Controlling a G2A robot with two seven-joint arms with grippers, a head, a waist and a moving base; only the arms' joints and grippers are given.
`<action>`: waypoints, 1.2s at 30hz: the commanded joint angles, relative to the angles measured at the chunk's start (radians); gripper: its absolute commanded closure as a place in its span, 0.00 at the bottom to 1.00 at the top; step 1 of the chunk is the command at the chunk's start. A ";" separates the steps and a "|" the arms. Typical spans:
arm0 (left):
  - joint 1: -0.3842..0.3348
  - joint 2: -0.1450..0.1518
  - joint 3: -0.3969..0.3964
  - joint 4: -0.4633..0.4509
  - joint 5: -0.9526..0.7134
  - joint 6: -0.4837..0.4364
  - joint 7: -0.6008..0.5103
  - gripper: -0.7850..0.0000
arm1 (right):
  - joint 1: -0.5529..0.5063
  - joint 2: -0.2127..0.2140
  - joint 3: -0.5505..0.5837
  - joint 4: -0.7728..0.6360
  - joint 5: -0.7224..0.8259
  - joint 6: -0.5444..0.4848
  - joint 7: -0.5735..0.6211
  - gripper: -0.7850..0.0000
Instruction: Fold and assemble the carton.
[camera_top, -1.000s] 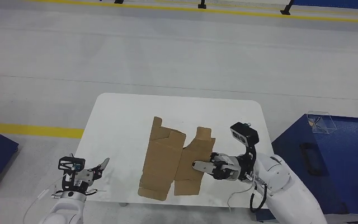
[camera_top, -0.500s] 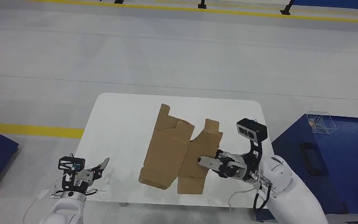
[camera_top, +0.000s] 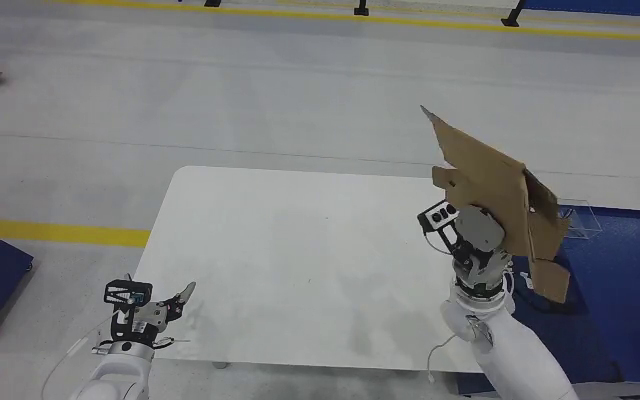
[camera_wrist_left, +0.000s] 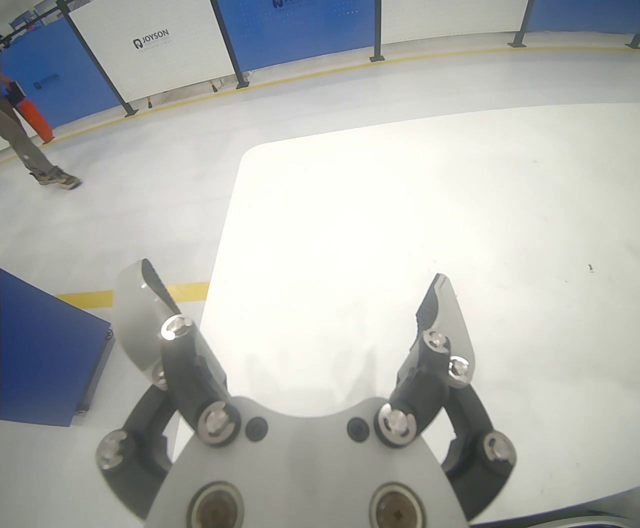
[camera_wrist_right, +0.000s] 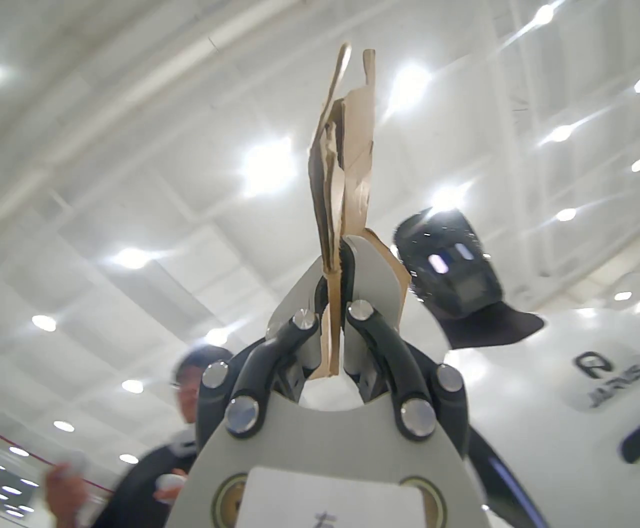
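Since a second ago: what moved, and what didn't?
The right end effector, shut on the flattened carton, lifted it higher and swung it up over the table's right edge. The left end effector stayed open at the near left corner.
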 joint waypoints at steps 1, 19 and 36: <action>0.000 0.000 0.000 0.000 0.000 0.000 0.000 0.00 | -0.001 -0.012 -0.061 0.039 0.108 0.171 -0.037 1.00; 0.000 0.000 0.000 0.000 0.000 0.000 0.000 0.00 | 0.099 -0.129 -0.358 0.311 0.756 0.603 -0.587 1.00; 0.000 0.000 0.000 0.000 0.000 0.000 0.000 0.00 | -0.003 -0.097 0.062 0.147 -0.652 -0.566 0.030 1.00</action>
